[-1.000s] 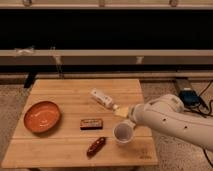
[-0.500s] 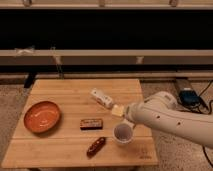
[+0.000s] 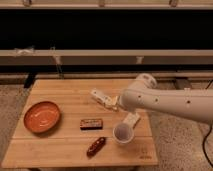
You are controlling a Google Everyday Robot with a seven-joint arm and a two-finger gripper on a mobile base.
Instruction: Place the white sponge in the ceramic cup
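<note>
White sponge [image 3: 132, 120] just far-right of ceramic cup [image 3: 123, 133]; placing step still to come.
Gripper [image 3: 126, 113] at arm's left end, by the sponge; open, holding nothing; next, likely: grasp sponge, centre it over cup mouth, release.

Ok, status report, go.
Gripper well above table, behind cup. Sponge on table, not in cup yet. Bottle just behind; nothing over cup mouth.

Pincer [image 3: 131, 119] half-hidden under arm [image 3: 165, 102] by ceramic cup [image 3: 123, 133]; arm past R edge.
</note>
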